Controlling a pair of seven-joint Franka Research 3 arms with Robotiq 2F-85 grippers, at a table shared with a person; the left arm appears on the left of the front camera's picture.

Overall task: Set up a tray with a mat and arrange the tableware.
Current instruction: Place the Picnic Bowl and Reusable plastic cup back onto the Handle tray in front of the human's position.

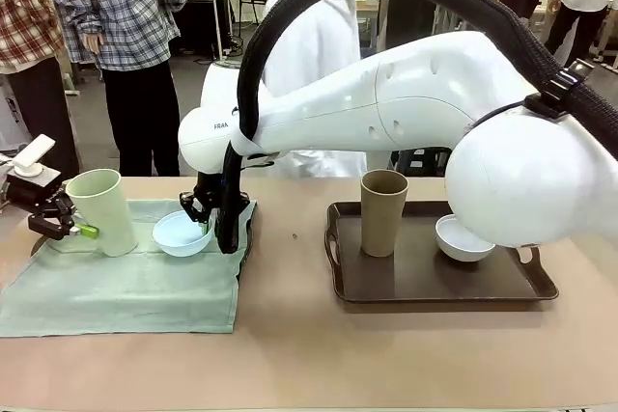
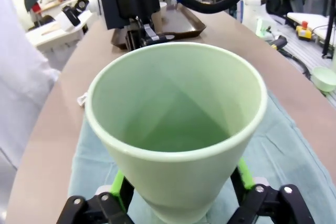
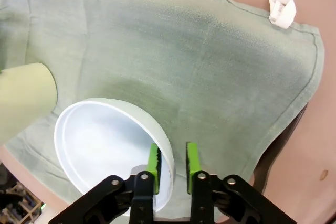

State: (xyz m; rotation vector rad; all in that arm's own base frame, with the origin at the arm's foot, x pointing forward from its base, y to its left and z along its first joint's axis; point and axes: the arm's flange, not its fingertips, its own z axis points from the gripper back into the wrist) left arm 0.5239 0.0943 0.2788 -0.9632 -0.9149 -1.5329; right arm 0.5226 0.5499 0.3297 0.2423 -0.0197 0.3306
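Observation:
A pale green tumbler stands upright on the green mat at the table's left. My left gripper straddles its lower part, pads close against both sides; whether they press it is unclear. Beside the tumbler, a light blue bowl rests on the mat. My right gripper has reached across to it, jaws apart astride the rim with mat showing in the gap. On the brown tray at the right stand a brown tumbler and a white bowl.
My right arm spans the middle of the table and hangs over the tray's right end. A person in a white coat stands at the far side. A white tag sticks out from the mat's corner.

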